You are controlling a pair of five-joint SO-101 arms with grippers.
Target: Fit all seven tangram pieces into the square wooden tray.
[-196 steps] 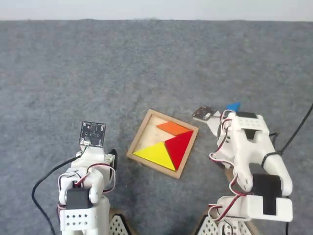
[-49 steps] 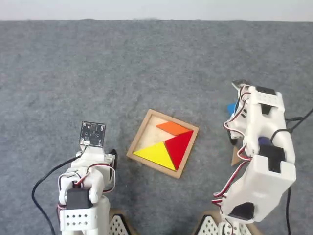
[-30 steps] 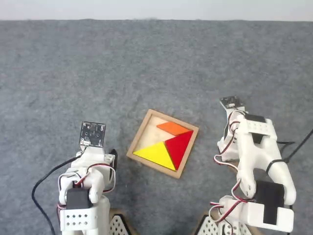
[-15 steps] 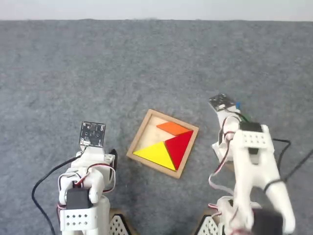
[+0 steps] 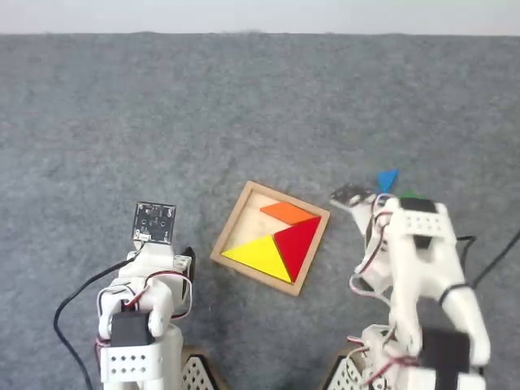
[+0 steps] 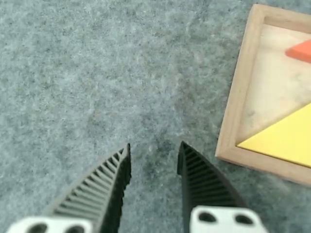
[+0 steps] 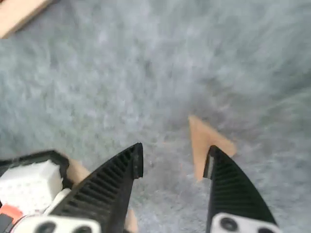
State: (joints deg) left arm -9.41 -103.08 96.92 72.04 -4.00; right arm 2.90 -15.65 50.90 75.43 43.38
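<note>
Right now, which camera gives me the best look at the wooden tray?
The high view: the whole tray shows, holding an orange piece, a red piece and a yellow piece. The left wrist view catches one side of the tray; the right wrist view, just a sliver of its edge.

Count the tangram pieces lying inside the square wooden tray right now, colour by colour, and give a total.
orange piece: 1
red piece: 1
yellow piece: 1
Total in the tray: 3
</note>
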